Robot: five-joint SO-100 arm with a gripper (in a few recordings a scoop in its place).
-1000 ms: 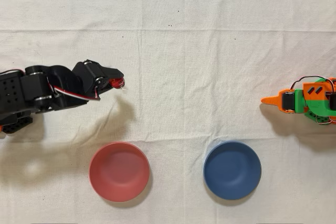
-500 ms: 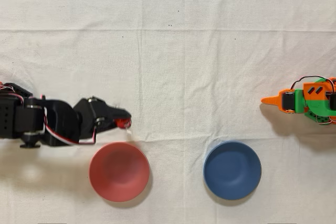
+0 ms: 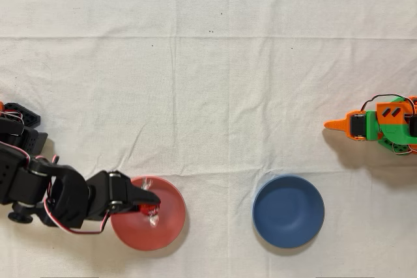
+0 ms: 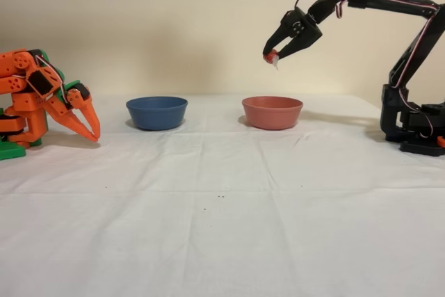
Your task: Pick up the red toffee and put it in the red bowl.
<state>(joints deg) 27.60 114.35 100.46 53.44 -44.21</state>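
Overhead view shows the black arm reaching in from nine o'clock, its hand [image 3: 148, 205] clamped on the red toffee [image 3: 150, 209], whose clear wrapper ends stick out past the fingertips. From above, the toffee sits over the inside of the red bowl [image 3: 166, 226], at about the bowl's centre. From the side, the fixed view shows the hand [image 4: 275, 55] held up in the air with the toffee [image 4: 271, 57] pinched at its tip, at twelve o'clock above the red bowl [image 4: 272, 113] and clearly apart from it. The red bowl stands on the white cloth of the desk [image 4: 222, 213]. A blue bowl [image 3: 288, 211] stands at three o'clock of the red one in the overhead view, near it but not touching. An orange arm [image 3: 378, 124] stands idle at the frame's three o'clock edge.
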